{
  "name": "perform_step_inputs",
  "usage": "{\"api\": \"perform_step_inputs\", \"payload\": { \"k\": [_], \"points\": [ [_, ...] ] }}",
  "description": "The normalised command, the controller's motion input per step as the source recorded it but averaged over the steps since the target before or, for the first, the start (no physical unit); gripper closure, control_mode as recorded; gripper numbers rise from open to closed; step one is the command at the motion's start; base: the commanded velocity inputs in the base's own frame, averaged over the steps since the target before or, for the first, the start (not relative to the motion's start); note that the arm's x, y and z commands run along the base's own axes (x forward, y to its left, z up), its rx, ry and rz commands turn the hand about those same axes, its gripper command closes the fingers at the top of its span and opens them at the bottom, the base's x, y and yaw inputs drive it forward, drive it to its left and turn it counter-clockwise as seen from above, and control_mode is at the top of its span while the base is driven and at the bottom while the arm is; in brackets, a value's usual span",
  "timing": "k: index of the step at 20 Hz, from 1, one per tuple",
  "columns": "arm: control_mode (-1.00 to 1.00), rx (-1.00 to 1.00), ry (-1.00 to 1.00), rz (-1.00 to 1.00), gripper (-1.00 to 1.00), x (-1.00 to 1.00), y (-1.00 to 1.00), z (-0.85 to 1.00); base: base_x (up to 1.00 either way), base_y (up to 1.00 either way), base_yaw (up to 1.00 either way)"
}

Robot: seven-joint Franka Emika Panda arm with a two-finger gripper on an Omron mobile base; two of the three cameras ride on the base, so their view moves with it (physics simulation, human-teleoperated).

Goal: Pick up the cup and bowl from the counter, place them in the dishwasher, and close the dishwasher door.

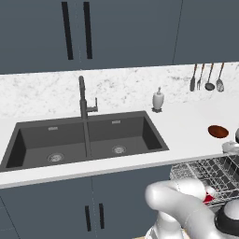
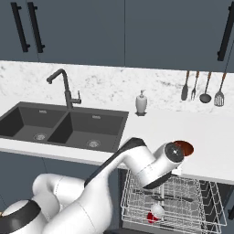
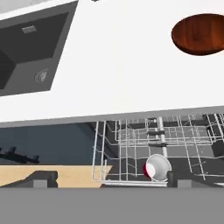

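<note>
The red cup with its white inside lies on its side in the silvery wire rack of the dishwasher, pulled out under the counter. The same cup shows low in the rack in the right base view. The reddish-brown bowl sits on the counter behind the rack, and the wrist partly covers this bowl in the right base view. My gripper hangs above the rack's front, open, fingers wide apart with nothing between them. The dishwasher door is out of view.
A dark double sink with a faucet lies to the left. A white soap bottle stands to the right of it. Several utensils hang on the back wall. Blue-grey cabinets sit under the counter.
</note>
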Motion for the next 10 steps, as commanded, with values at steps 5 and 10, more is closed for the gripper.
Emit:
{"api": "perform_step_inputs", "payload": {
  "k": [5,10],
  "points": [
    [-1.0,-0.15,0.09,0.0,-1.0,0.3,0.22,0.6,0.0,0.0,0.0],
    [-1.0,-0.23,0.36,0.0,-1.0,0.68,0.25,0.14,0.0,0.0,0.0]
  ]
}}
